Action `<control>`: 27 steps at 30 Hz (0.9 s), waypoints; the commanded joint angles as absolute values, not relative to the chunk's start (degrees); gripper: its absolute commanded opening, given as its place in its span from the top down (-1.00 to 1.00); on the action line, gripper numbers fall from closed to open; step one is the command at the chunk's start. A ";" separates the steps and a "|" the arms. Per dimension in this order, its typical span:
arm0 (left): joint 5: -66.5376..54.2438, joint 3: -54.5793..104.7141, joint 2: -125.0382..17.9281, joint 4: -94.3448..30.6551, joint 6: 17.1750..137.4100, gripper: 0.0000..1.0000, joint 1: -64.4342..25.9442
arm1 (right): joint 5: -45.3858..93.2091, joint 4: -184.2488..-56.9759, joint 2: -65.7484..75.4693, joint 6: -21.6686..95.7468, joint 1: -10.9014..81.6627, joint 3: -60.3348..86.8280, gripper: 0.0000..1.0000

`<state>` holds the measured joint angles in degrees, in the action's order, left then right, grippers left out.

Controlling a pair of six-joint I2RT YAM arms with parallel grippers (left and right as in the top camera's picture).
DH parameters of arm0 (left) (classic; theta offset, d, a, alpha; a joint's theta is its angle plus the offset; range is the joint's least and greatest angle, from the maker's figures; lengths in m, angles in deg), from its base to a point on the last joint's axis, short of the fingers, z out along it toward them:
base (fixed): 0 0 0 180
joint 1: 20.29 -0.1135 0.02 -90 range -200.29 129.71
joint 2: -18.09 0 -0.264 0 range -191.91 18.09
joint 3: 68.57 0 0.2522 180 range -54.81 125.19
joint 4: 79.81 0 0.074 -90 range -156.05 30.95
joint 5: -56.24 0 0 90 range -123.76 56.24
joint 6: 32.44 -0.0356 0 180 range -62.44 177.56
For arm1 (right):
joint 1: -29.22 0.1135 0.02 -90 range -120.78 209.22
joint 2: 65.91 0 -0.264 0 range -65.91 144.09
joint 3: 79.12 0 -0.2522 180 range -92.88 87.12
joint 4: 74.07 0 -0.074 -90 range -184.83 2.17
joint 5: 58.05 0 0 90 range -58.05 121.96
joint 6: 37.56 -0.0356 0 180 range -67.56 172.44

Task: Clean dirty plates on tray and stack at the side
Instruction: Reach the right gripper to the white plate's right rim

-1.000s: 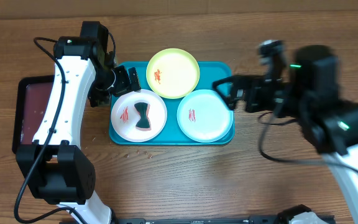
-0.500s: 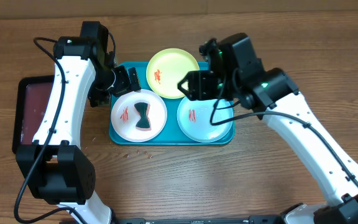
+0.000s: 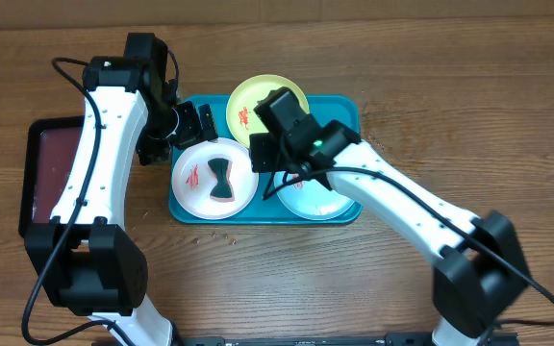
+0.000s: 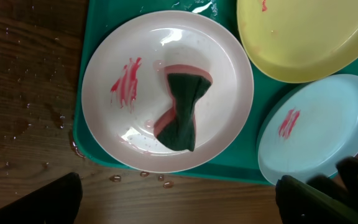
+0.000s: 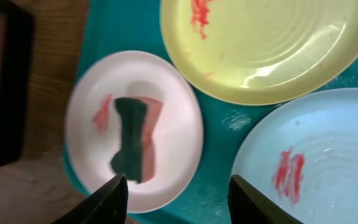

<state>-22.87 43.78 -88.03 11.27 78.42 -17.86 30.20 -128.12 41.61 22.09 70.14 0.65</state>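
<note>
Wooden bench [image 3: 450,96]. Turquoise tray [image 3: 339,106] mid-bench, toward far edge. Maroon tray [image 3: 51,178] by left edge. In turquoise tray, all red-smeared: yellow plate [image 5: 272,43] far side, white plate [image 4: 123,130] near-left, mint plate [image 5: 328,155] near-right. Sponge [image 4: 180,112] on white plate. Right tool [image 5: 178,186] above plates, fingers apart, empty. Left tool [image 3: 195,123] released wide over tray's far-left corner.

Your right arm [image 3: 402,202] lies across the right half of the tray [image 3: 349,104] and covers much of the blue plate [image 5: 328,149]. The right gripper [image 3: 265,163] hangs, jaws apart, between that plate and the white plate [image 3: 239,202]. The left gripper [image 3: 195,123], spread wide, crowds the tray's far-left corner. The sponge [image 3: 221,180] is open from above. Bare wood runs along the tray's near edge.
</note>
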 commanded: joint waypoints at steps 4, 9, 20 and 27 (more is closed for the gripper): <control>-22.82 43.60 -87.77 11.22 77.92 -0.99 -17.66 | 32.71 -124.40 45.53 20.97 70.36 -0.58 0.30; -22.80 43.60 -87.77 11.25 77.92 -0.99 -17.64 | 29.04 -121.10 49.59 24.52 70.36 -0.58 0.30; -22.82 43.60 -87.77 11.25 77.92 -1.00 -17.66 | 29.78 -119.05 53.70 25.91 70.36 -0.58 0.27; -22.80 43.60 -87.77 11.22 77.92 -0.99 -17.66 | 29.74 -115.92 54.71 25.85 70.36 1.63 0.27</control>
<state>-22.87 43.78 -88.03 11.27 78.42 -17.88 29.41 -116.89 53.74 25.48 70.14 0.73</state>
